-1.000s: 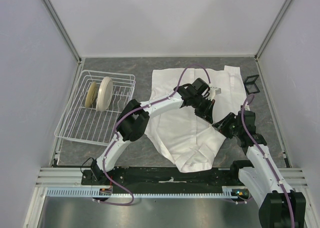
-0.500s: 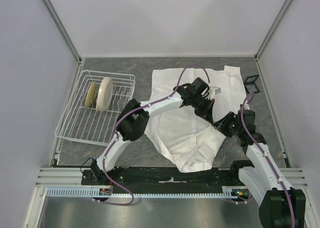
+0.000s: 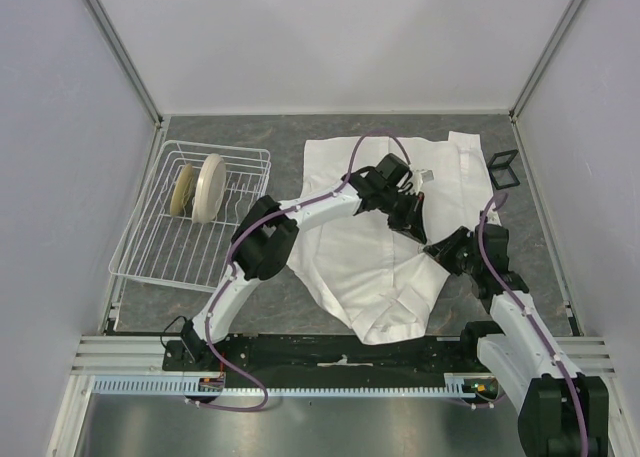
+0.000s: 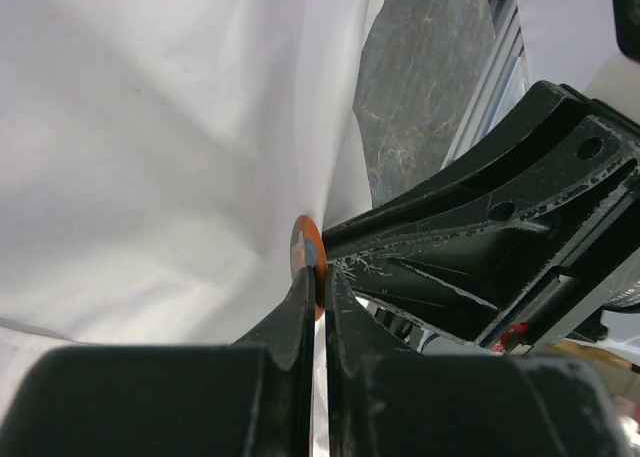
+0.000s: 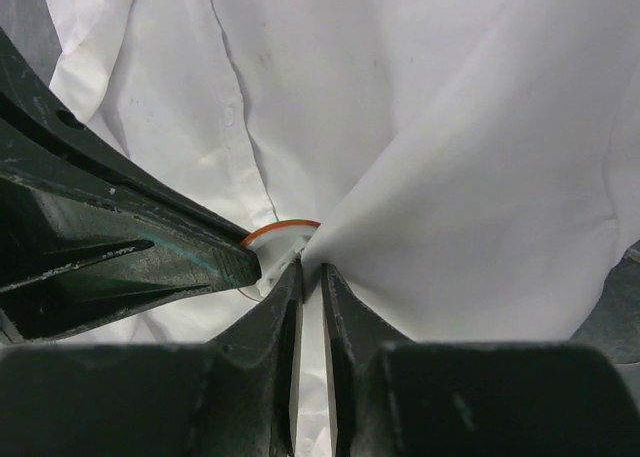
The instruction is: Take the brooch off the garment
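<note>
The garment (image 3: 370, 247) is a white wrinkled shirt spread over the table's middle. The brooch (image 4: 306, 249) is a small orange-rimmed disc on the cloth; it also shows in the right wrist view (image 5: 281, 235). My left gripper (image 4: 320, 277) is shut on the brooch's edge, over the shirt's right half (image 3: 416, 225). My right gripper (image 5: 311, 269) (image 3: 432, 247) is shut on a pulled-up fold of shirt cloth right beside the brooch, tip to tip with the left gripper. In the top view the arms hide the brooch.
A white wire dish rack (image 3: 150, 262) holding two cream plates (image 3: 208, 185) stands at the left. A small black wire-frame stand (image 3: 503, 167) sits at the back right by the shirt's sleeve. Grey walls close in the table on three sides.
Both grippers have shifted slightly to the left together, staying tip to tip on the shirt. The shirt cloth near them is drawn up a little more.
</note>
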Robot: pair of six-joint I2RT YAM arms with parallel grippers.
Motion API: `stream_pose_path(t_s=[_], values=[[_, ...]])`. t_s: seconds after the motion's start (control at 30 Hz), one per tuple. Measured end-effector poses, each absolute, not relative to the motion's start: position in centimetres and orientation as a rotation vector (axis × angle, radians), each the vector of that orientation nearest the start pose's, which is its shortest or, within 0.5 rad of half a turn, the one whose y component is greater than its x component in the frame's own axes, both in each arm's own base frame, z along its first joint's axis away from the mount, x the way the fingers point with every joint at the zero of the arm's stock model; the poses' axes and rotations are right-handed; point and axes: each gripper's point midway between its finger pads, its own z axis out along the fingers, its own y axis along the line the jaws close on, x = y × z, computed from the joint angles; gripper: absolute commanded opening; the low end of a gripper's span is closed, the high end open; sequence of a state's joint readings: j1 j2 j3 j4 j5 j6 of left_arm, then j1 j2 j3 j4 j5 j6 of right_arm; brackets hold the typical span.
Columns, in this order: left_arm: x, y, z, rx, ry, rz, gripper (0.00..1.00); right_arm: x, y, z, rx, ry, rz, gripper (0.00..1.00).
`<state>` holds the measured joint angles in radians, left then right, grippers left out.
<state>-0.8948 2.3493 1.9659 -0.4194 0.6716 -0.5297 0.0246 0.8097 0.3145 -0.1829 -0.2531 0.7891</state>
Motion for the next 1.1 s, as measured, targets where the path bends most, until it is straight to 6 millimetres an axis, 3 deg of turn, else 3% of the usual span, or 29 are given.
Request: stream_pose_path(t_s=[0.13, 0.2, 0.27, 0.5, 0.8, 0.9, 1.1], values=[[25.5, -52.1, 8.9, 0.767, 2.553, -1.478, 0.02, 24.6, 8.0, 6.1, 0.735, 2.21, 0.714, 0.15], [25.4, -51.9, 8.5, 0.742, 2.571, -1.492, 0.02, 24.6, 8.1, 5.7, 0.74, 2.221, 0.714, 0.21], [25.5, -51.7, 8.2, 0.735, 2.582, -1.477, 0.02, 24.6, 8.0, 5.6, 0.742, 2.225, 0.706, 0.36], [25.3, -51.2, 8.0, 0.819, 2.555, -1.335, 0.02, 23.5, 7.1, 5.6, 0.763, 2.274, 0.617, 0.48], [24.4, -51.2, 8.9, 0.939, 2.394, -1.025, 0.02, 22.7, 6.0, 7.1, 0.808, 2.278, 0.535, 0.51], [24.5, -50.7, 8.2, 0.929, 2.353, -0.921, 0.02, 22.3, 5.5, 6.8, 0.843, 2.289, 0.499, 0.55], [26.3, -49.1, 5.5, 0.842, 2.261, -0.67, 0.02, 22.0, 4.4, 5.8, 0.943, 2.291, 0.42, 0.5]])
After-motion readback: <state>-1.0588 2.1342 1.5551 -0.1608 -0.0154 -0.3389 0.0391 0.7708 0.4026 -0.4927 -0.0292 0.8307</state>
